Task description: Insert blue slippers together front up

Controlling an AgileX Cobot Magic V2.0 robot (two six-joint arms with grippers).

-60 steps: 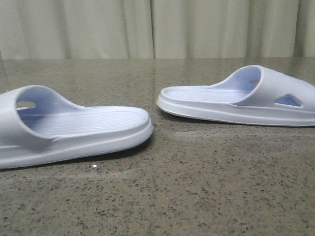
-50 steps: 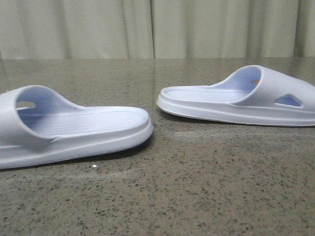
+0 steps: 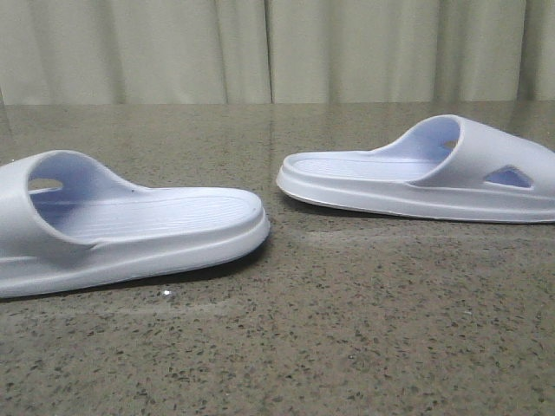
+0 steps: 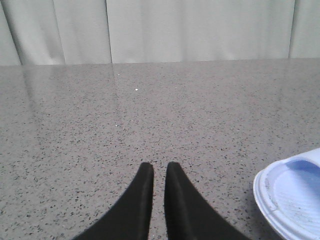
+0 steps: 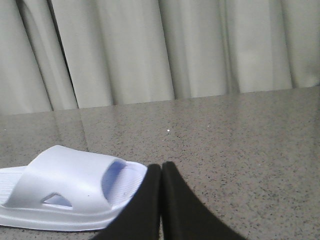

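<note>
Two blue slippers lie apart, soles down, on the speckled table. In the front view the left slipper point(image 3: 130, 230) lies near and low on the left, its strap at the left edge. The right slipper point(image 3: 416, 173) lies farther back on the right, strap to the right. Neither gripper shows in the front view. My left gripper point(image 4: 159, 170) hovers over bare table with only a thin slit between its black fingers and nothing in it; one end of a slipper point(image 4: 295, 197) lies beside it. My right gripper point(image 5: 161, 170) is shut and empty, right beside the strap end of the other slipper point(image 5: 70, 192).
The grey speckled stone table point(image 3: 347, 329) runs back to a pale curtain point(image 3: 277, 48) along its far edge. Nothing else stands on it in these views.
</note>
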